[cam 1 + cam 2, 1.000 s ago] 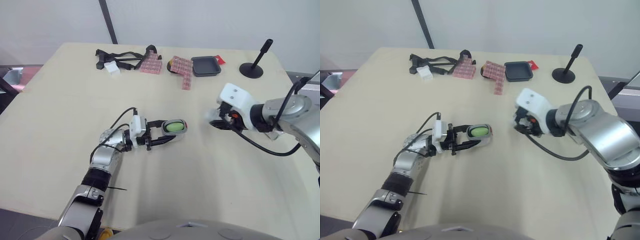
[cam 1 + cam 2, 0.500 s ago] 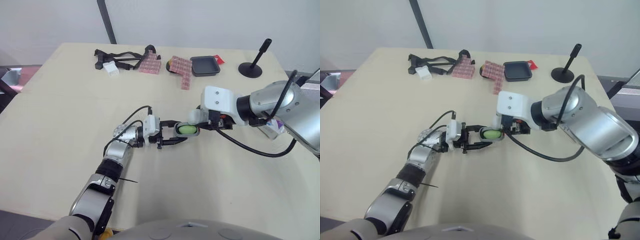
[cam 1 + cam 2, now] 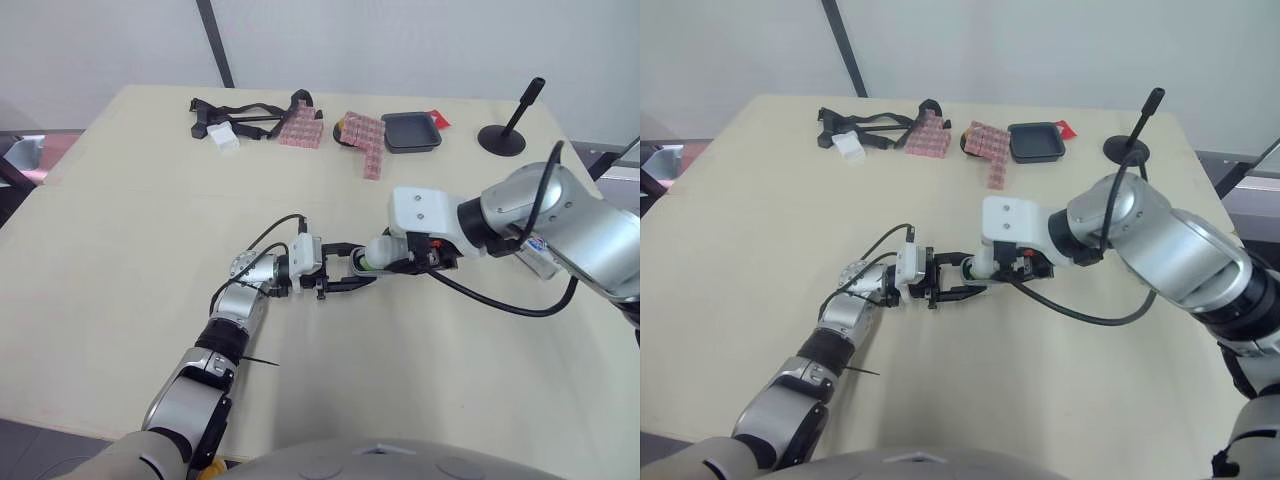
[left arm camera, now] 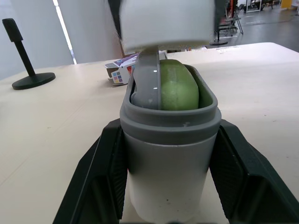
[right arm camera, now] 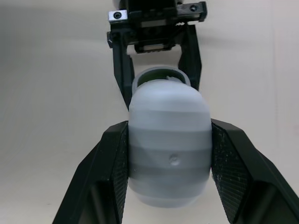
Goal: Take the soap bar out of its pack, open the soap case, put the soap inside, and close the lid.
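The grey soap case (image 4: 170, 154) is held just over the table with the green soap bar (image 4: 180, 88) inside it. My left gripper (image 3: 340, 277) is shut on the case, one black finger (image 4: 105, 177) on each side. My right gripper (image 3: 400, 256) is shut on the pale grey lid (image 5: 169, 149), which hangs right over the case's far end and partly covers its opening (image 5: 161, 73). The lid's edge (image 4: 148, 86) touches or nearly touches the soap. In the right wrist view my left gripper (image 5: 156, 60) shows just beyond the lid.
A colourful soap pack (image 3: 540, 255) lies at the right behind my right arm. Along the far edge of the table are a black tray (image 3: 411, 131), a black stand (image 3: 505, 135), red patterned cloths (image 3: 367, 142), a black strap (image 3: 240, 115) and a white block (image 3: 224, 138).
My right gripper has carried the lid leftward from open table until it sits over the case. My left gripper has shifted the case a little to the right.
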Controlling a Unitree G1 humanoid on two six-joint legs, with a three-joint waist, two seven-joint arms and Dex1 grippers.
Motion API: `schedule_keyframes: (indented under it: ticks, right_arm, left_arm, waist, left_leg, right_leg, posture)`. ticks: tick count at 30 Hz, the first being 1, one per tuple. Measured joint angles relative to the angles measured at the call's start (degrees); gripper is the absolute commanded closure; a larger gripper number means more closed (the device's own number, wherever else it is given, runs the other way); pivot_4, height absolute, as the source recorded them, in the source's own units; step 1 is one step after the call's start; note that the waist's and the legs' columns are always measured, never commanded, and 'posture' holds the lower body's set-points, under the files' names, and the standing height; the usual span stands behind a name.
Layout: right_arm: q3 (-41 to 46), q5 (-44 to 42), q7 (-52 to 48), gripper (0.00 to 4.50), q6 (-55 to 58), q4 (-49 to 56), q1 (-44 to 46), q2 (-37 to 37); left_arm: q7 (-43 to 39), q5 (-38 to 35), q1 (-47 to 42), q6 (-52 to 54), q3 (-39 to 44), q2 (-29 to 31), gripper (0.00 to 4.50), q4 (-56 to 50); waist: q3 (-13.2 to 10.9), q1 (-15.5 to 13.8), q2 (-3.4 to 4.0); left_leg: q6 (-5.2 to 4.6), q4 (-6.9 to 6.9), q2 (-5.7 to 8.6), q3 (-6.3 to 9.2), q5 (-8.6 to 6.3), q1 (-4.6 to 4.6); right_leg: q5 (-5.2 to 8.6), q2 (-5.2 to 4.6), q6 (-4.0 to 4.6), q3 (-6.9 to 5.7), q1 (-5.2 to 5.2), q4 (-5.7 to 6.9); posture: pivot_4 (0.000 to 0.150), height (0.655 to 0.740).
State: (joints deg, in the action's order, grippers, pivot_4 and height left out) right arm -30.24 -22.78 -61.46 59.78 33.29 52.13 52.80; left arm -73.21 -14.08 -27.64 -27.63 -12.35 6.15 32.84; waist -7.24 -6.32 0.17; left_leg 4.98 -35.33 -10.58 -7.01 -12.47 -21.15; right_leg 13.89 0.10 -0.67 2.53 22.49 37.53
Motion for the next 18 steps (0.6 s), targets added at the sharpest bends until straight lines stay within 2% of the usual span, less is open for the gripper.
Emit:
schedule_keyframes:
  ticks: [6, 18]
  right_arm:
    - [-2.7, 1.9, -1.6, 2.53, 0.1, -2.3, 3.7, -1.5]
    - [-3.1, 2.0, -2.9, 2.53, 1.6, -3.5, 5.0, -3.4]
  left_arm:
    - [0.5, 0.2, 0.0, 0.0, 0.0, 0.0, 2.57, -0.1]
    - [0.9, 0.3, -0.1, 0.0, 0.0, 0.1, 2.57, -0.1]
  waist:
    - [0.0, 0.0, 0.00]
    - [0.0, 0.0, -0.01]
  left_leg:
    - [-0.01, -0.02, -0.01, 0.00, 0.00, -0.01]
    - [-0.01, -0.02, -0.05, 0.00, 0.01, -0.02]
  right_leg:
    - [0.00, -0.01, 0.00, 0.00, 0.01, 0.03]
    - [0.00, -0.01, 0.00, 0.00, 0.03, 0.04]
  posture:
    - [0.150, 0.7400]
    - [0.150, 0.7400]
